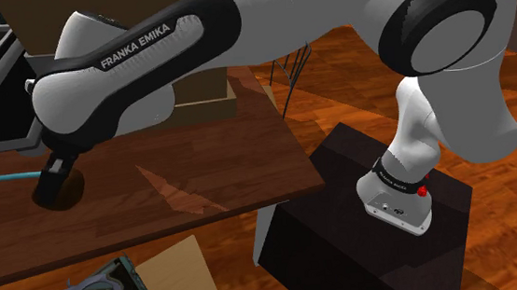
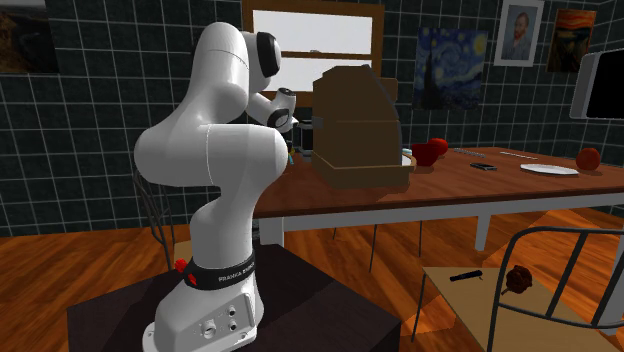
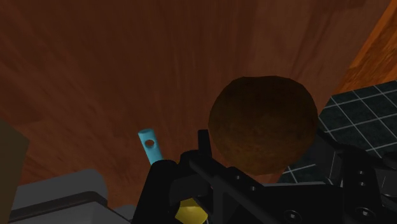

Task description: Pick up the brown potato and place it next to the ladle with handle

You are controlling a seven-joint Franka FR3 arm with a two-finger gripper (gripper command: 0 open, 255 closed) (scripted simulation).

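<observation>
Gripper (image 1: 56, 182) was clenched on the potato (image 3: 264, 122). In the wrist view the black fingers (image 3: 191, 167) pressed against both sides of the round brown lump. Behind it was the wooden tabletop (image 1: 202, 162). Couldn't tell whether the potato was clear of the surface or resting on it.

Shoulder view:
- The gripper and potato sat at about 9 o'clock in the frame, over the tabletop's near part.
- The ladle handle (image 1: 2, 176), light blue, lay at 9 o'clock from the gripper, near it, and ran off the frame edge.
- In the wrist view the handle's end, with a small hole in it, sat just beside one finger, apart from the potato.
- The black stand (image 1: 348, 245) was at 4 o'clock, off the tabletop's edge.
- The floor was wood plank.

Second exterior view:
- The arm's white bulk was at 9 o'clock.
- A brown box (image 2: 355, 125) stood on the tabletop at 12 o'clock.
- Two red round things (image 2: 430, 151) were just beside the box at its 3 o'clock.
- Farther along were a small dark item (image 2: 483, 166), a white plate (image 2: 548, 170) and a red ball (image 2: 588, 158), all well apart from the arm.
- A wire chair (image 2: 545, 265) was at 4 o'clock.
</observation>
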